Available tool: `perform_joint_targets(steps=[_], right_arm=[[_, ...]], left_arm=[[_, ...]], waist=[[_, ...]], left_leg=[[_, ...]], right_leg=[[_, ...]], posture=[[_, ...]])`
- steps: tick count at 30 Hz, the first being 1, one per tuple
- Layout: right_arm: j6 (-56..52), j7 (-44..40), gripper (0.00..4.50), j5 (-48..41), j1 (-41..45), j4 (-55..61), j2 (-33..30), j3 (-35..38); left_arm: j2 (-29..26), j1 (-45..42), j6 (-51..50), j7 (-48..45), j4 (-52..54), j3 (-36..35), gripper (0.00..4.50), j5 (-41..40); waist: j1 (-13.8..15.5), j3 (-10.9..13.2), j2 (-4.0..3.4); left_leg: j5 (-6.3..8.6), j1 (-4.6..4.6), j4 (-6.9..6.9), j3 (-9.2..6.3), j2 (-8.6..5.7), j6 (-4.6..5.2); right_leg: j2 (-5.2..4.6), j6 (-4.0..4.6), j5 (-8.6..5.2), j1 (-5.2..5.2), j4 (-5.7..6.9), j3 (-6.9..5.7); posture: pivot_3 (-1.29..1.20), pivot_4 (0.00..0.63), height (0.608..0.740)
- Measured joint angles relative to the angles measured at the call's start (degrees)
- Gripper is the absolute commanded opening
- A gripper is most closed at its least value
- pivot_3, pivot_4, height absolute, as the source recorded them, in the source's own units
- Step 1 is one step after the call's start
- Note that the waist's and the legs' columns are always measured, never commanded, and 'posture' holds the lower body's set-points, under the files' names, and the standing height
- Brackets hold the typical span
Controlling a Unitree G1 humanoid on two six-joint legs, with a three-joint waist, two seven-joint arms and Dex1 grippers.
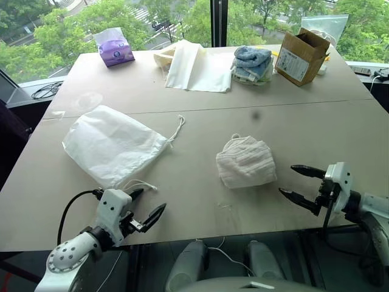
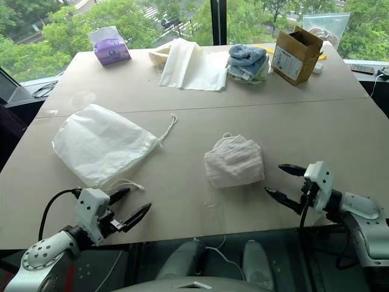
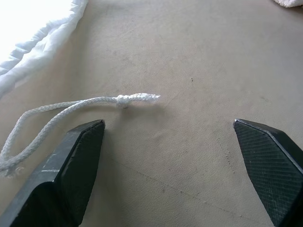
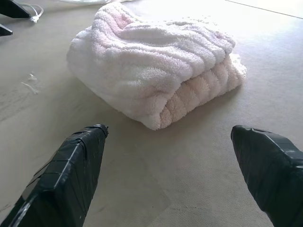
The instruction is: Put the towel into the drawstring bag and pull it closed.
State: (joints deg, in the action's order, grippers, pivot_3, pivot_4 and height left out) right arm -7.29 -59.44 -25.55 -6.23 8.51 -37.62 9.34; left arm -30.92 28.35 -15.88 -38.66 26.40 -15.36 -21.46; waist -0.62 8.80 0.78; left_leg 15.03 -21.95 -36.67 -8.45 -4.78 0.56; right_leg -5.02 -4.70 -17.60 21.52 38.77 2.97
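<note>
The folded white ribbed towel point(image 1: 245, 162) lies near the middle of the table point(image 1: 194, 121); the right wrist view shows it point(image 4: 156, 66) just ahead of the fingers. My right gripper point(image 1: 301, 184) hovers open to the towel's right, a little short of it. The white drawstring bag point(image 1: 112, 145) lies flat at the left, its gathered mouth toward the towel, one cord point(image 1: 177, 129) trailing from the mouth's far end and another point(image 3: 71, 108) lying by my left gripper. My left gripper point(image 1: 144, 204) stands open at the table's front edge, just below the bag, holding nothing.
At the far side stand a purple tissue pack point(image 1: 113, 47), a flat cream cloth sheet point(image 1: 197, 67), a stack of blue and pale towels point(image 1: 251, 64) and a cardboard box point(image 1: 301, 56). A seam point(image 1: 243, 106) crosses the table. Bare tabletop lies between bag and towel.
</note>
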Motion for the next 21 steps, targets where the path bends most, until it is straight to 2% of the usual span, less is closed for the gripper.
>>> perform_joint_targets(steps=[8,13,17,21], right_arm=[[-0.22,-0.39,4.47,-0.64,0.56,-0.05,0.04,-0.42],[-6.35,-0.24,4.47,-6.75,1.71,5.66,-0.06,-0.41],[-14.74,2.69,4.47,-13.68,9.41,13.49,-0.71,-0.64],[-19.79,3.13,4.47,-15.89,15.51,19.41,-2.72,-4.15]], left_arm=[[0.45,1.22,0.50,0.09,0.57,0.02,4.50,-0.02],[2.28,2.42,0.17,0.56,6.24,-0.19,4.50,-3.30],[2.18,-5.79,-4.78,4.51,11.54,-0.08,4.50,-7.42],[-0.55,-15.06,-12.68,10.55,14.60,2.79,4.50,-6.28]], waist=[[-0.05,0.00,0.00],[-0.04,0.03,0.00],[0.17,0.12,-0.07],[0.27,0.09,-0.02]], left_leg=[[0.00,0.00,0.00,0.01,0.00,0.00],[0.00,-0.02,0.00,0.00,0.02,0.01],[-0.01,-0.03,-0.12,-0.11,0.02,-0.01],[-0.02,-0.05,-0.18,-0.13,-0.04,-0.02]], right_leg=[[-0.02,0.00,0.00,0.00,-0.01,0.02],[-0.12,0.00,0.00,0.01,-0.01,0.02],[0.02,0.00,0.00,-0.01,0.05,-0.09],[0.09,-0.01,0.01,-0.05,0.04,-0.15]], posture=[[0.00,0.150,0.740],[0.00,0.150,0.740],[0.00,0.150,0.740],[0.00,0.150,0.740]])
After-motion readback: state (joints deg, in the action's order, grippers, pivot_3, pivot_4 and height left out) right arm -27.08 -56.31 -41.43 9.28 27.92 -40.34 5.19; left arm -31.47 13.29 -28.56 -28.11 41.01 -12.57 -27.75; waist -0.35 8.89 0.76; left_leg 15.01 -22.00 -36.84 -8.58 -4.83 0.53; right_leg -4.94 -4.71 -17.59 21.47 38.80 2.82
